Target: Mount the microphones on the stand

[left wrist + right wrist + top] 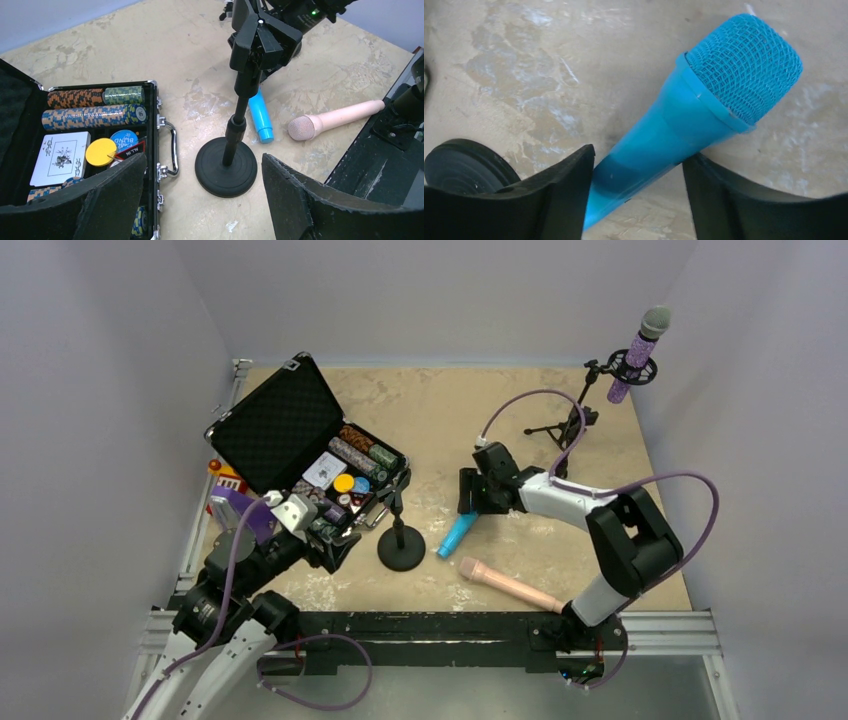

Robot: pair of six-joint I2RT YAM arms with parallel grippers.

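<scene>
Jaws of your right gripper [639, 160] straddle the blue microphone [704, 100] lying mid-table, pinch unclear; your left gripper [202, 160] gapes empty.
It's probably light, stiff and slick: grip mid-barrel, not the mesh. Three microphones: peach-pink microphone [510, 585] nearest, blue beyond, purple microphone [640, 350] upright in the far-right tripod stand [570, 425]; two stands, the round-base stand [401, 540] bare.

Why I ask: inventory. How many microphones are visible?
3: purple microphone in the far stand; blue microphone straddled by the right gripper; pink microphone lying beside it.

"ALL IN" on black plaque [131, 148]
</scene>
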